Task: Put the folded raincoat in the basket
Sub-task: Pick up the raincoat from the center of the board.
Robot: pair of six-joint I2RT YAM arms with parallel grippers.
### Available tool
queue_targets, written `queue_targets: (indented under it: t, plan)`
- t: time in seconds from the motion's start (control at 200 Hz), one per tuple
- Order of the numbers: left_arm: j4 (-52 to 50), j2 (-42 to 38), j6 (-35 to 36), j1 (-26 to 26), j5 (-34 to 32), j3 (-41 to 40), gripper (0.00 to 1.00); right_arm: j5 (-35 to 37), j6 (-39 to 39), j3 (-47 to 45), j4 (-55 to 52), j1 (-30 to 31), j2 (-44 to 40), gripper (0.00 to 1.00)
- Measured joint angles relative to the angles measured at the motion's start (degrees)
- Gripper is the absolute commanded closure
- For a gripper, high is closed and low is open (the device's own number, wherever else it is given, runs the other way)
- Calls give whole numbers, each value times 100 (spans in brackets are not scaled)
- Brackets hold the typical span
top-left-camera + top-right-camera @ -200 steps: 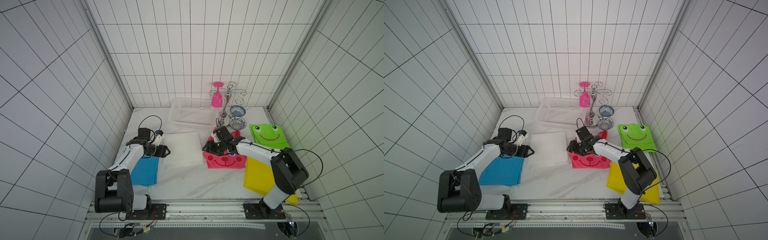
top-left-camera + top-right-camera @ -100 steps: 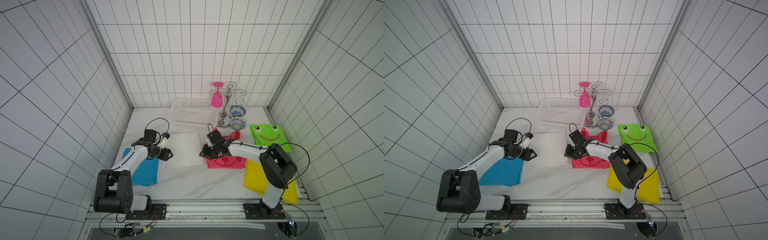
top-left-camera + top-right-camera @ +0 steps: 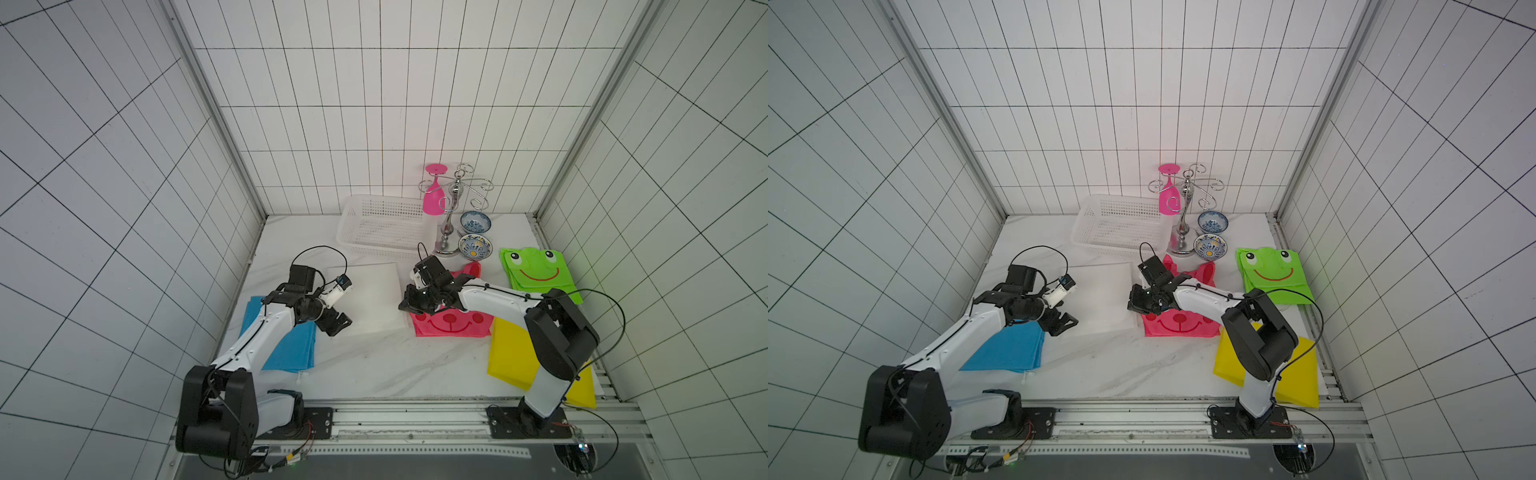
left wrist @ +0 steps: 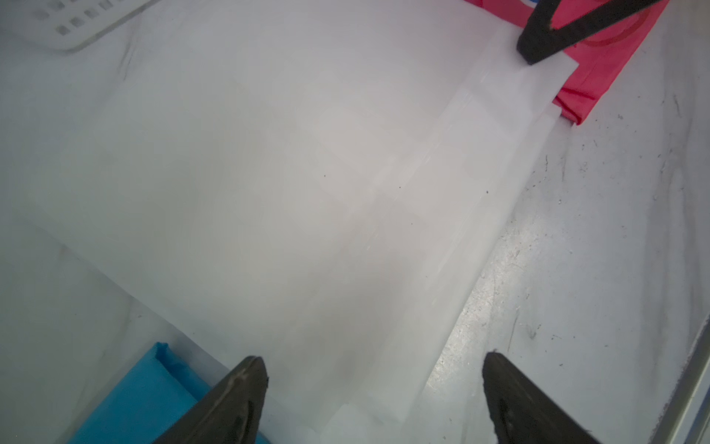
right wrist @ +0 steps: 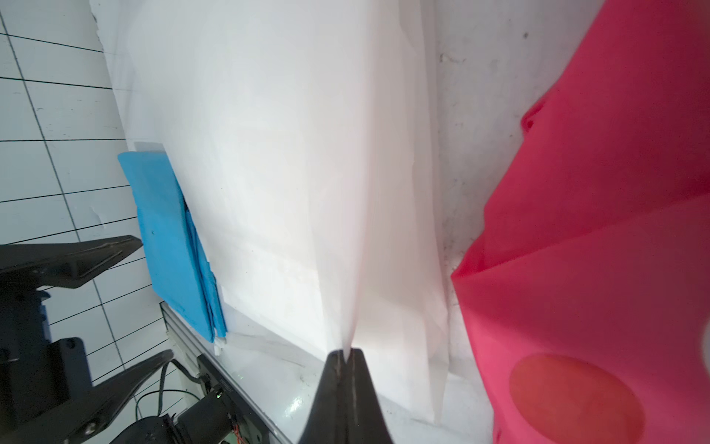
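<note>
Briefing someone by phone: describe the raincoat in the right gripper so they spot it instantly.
Start at the white mesh basket at the back of the table. In front lies a folded raincoat, between a blue raincoat and a pink smiley raincoat. It alone is plain white, its edge pinched by the right gripper.

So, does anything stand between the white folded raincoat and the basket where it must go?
Nothing visible does. The white raincoat lies just in front of the basket, with only bare table between them. The metal stand and two bowls are beside the basket, off that path.
</note>
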Motion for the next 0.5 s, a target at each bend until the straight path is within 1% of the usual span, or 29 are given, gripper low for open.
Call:
queue_targets:
  t: [0.1,0.255,0.5]
  plan:
    - [87,-90,291,-162,44,-68,3,-157,76,-2,-7,-2,-208,100]
    - [610,-79,415,-481,-48,-387,3,-267,103,-2,-33,-4,-391,100]
    - [1384,267,542,-1368,-831,-748,3,-245,-131,-11,-262,-59,-125,100]
